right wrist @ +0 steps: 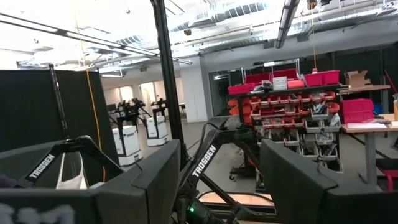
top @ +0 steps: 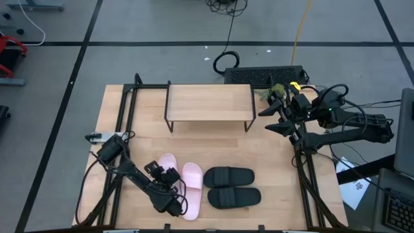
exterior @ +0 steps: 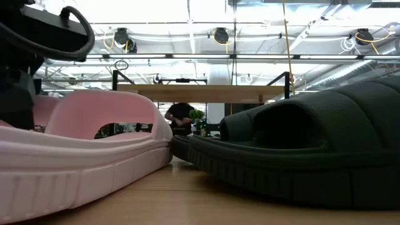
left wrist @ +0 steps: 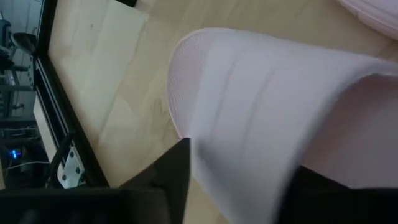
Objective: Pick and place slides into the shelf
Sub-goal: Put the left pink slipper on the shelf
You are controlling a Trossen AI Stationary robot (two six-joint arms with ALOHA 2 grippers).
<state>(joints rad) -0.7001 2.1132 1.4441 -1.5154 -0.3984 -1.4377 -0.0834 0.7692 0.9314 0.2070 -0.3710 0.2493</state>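
From above, the shelf (top: pixel 209 102) stands at the far middle of the wooden table (top: pixel 272 162), its plank top bare; the four slides lie in a row near the front edge; the pink pair sits left of centre, the left pink slide (top: pixel 169 169) partly under the left arm, the right pink slide (top: pixel 192 188) just beside it; the black pair lies to the right, turned crosswise, the far black slide (top: pixel 229 177) touching the near black slide (top: pixel 233 197); the left gripper (top: pixel 169 188) is down on the left pink slide at the near left; the right gripper (top: pixel 277 111) hangs at the far right, well apart from the slides, beside the shelf's right end.

From table height, a pink slide (exterior: pixel 87 150) fills the left and a black slide (exterior: pixel 300 156) the right, their edges close together; the shelf (exterior: pixel 203 92) shows beyond them on thin black legs; a person (exterior: pixel 181 117) stands in the room behind.

In the left wrist view, the two dark fingers (left wrist: pixel 168 180) straddle the wide strap of the pink slide (left wrist: pixel 267 137), one on each side, touching it; whether they are clenched tight I cannot tell.

In the right wrist view, the right arm's fingers (right wrist: pixel 155 180) stand wide apart with nothing between them; red storage bins (right wrist: pixel 292 93) show in the room beyond.
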